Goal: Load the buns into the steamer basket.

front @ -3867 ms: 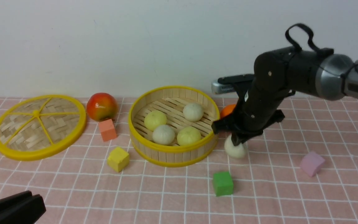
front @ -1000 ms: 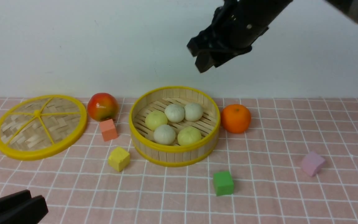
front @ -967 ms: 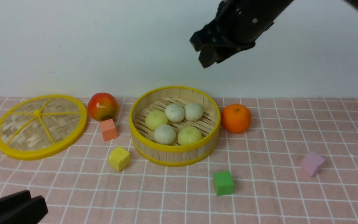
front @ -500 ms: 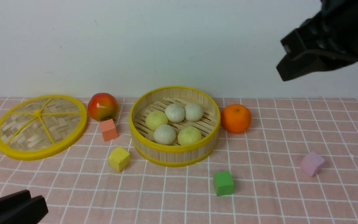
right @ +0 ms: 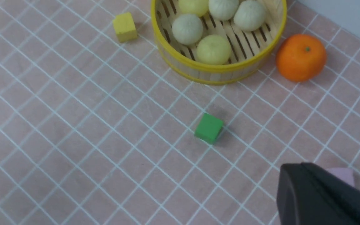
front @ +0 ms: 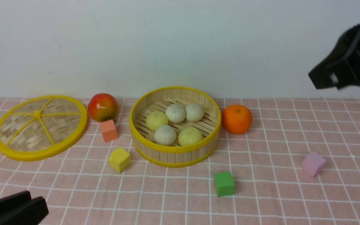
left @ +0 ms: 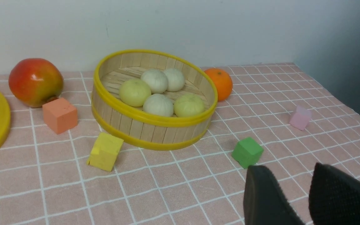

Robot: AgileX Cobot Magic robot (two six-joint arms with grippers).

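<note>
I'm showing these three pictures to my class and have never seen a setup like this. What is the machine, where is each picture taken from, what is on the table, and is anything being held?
It is a robot with two arms, each ending in a gripper. One picture looks forward from between the arms; the other two come from cameras on each wrist.

On the pink checked cloth stands a steamer basket holding five buns. Around it lie a woven lid, an apple, an orange, and orange, yellow, green and pink blocks.

The right gripper is raised and shut, holding nothing. The left gripper sits low with a gap between its fingers, also holding nothing.
</note>
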